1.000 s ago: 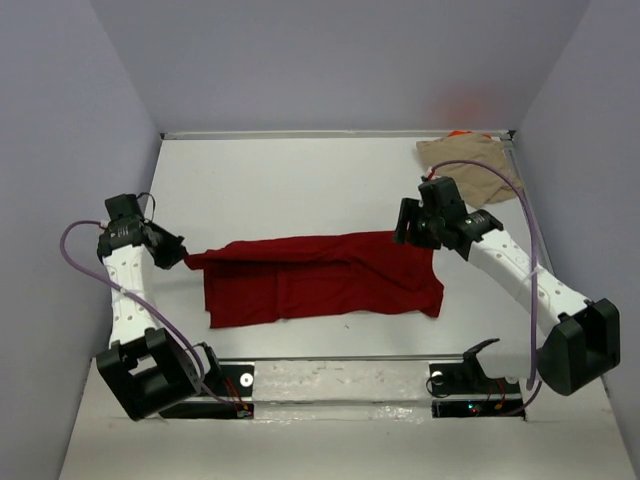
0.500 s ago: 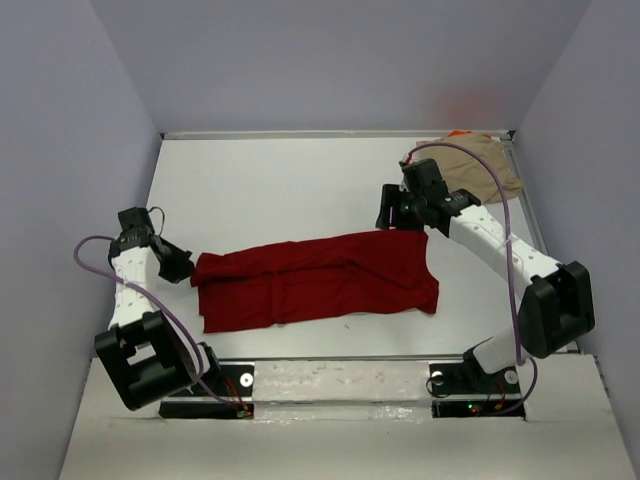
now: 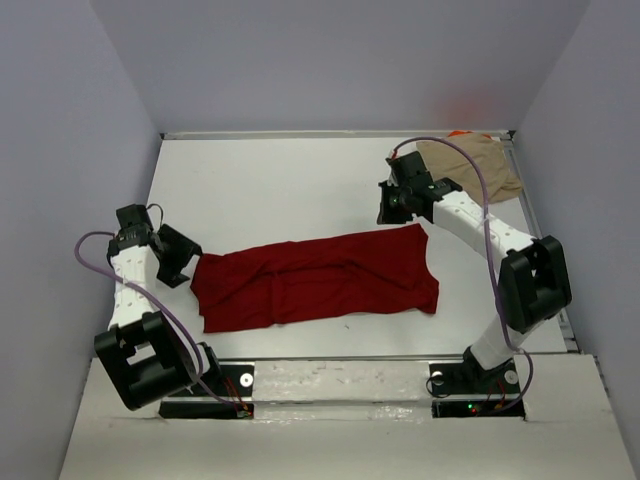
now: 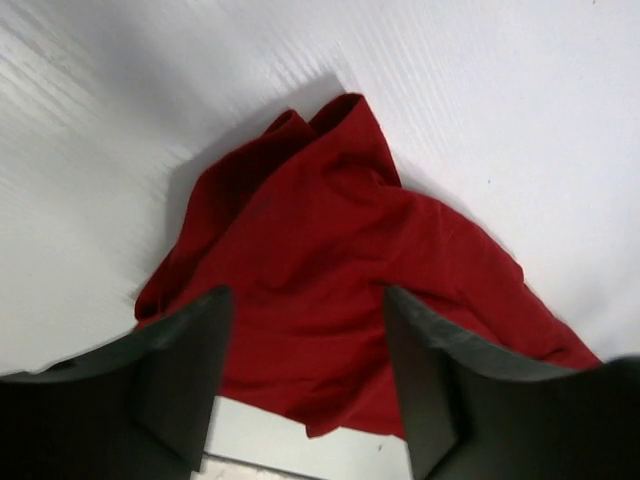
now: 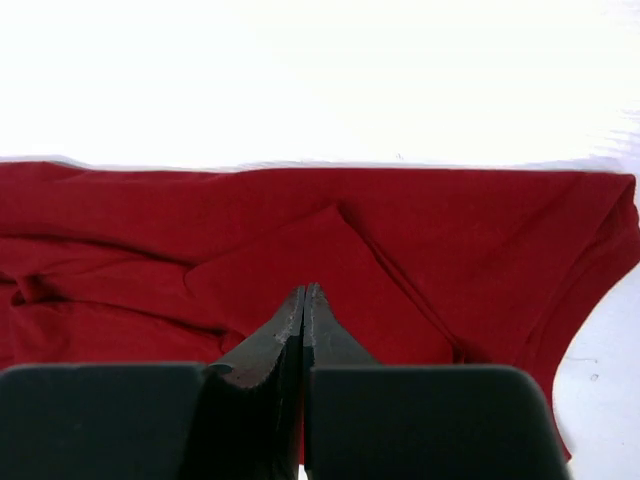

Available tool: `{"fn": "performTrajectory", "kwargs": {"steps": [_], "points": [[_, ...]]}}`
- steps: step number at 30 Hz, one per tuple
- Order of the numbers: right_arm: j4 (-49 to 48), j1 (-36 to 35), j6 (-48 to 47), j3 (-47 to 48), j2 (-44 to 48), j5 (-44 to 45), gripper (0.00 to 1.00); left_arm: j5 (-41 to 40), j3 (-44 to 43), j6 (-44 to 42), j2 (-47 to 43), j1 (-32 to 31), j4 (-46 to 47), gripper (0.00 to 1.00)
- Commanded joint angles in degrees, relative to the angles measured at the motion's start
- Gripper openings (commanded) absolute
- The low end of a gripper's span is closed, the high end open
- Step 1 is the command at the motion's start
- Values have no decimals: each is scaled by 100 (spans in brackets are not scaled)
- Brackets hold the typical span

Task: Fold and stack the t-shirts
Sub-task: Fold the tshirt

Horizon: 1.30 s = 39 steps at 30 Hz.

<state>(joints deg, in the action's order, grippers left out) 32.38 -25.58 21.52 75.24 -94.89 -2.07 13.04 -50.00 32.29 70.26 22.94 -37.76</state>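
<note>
The dark red t-shirt [image 3: 315, 275] lies flattened and creased across the middle of the white table [image 3: 270, 190]. Its left end [image 4: 330, 250] bunches up under my left gripper [image 3: 182, 262], which stands open just above it; the fingers [image 4: 180, 370] straddle red cloth without touching it. My right gripper [image 3: 388, 208] hovers past the shirt's far right corner, shut with nothing between its tips [image 5: 305, 292]; the red shirt [image 5: 420, 240] spreads out below it. A tan t-shirt [image 3: 470, 165] lies folded in the back right corner, with a sliver of orange fabric [image 3: 460, 133] behind it.
Grey walls close in the table on the left, right and back. A metal rail [image 3: 340, 380] runs along the near edge between the arm bases. Purple cables [image 3: 95, 245] loop off both arms.
My left gripper has opened and let the shirt's left end drop. My right gripper has shut and swung back and left, away from the shirt's right corner.
</note>
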Motion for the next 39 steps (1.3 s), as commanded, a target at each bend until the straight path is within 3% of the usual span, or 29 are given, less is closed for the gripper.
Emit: {"fn": "performTrajectory", "kwargs": {"steps": [1, 2, 7, 13, 15, 19, 20, 21, 29, 39], "points": [[-241, -8, -174, 386, -56, -206, 0, -12, 34, 172, -214, 0, -206, 81], [-250, -8, -166, 386, -73, -172, 0, -3, 17, 198, -232, -9, -145, 84], [-373, 159, -78, 211, -144, -391, 0, -152, -475, -12, -127, -17, 14, 84], [-495, 264, 19, -27, 5, -119, 0, 119, -801, -329, 119, -377, 269, 70], [-496, 326, 19, -106, 41, -119, 0, 181, -827, -399, 224, -631, 400, 60], [-575, 449, 124, -220, 94, -233, 0, 558, -749, -531, 392, -782, 567, 20], [-575, 501, 133, -229, 111, -259, 0, 638, -661, -540, 409, -800, 611, 4], [-575, 554, 159, -273, 137, -268, 0, 813, -634, -575, 418, -826, 673, 0], [-751, 660, 274, -861, 331, -206, 0, 358, -669, -900, 585, -1116, 594, 0], [-1085, 897, 327, -1275, 304, -514, 0, 349, -669, -1006, 1016, -1511, 638, 0]]}}
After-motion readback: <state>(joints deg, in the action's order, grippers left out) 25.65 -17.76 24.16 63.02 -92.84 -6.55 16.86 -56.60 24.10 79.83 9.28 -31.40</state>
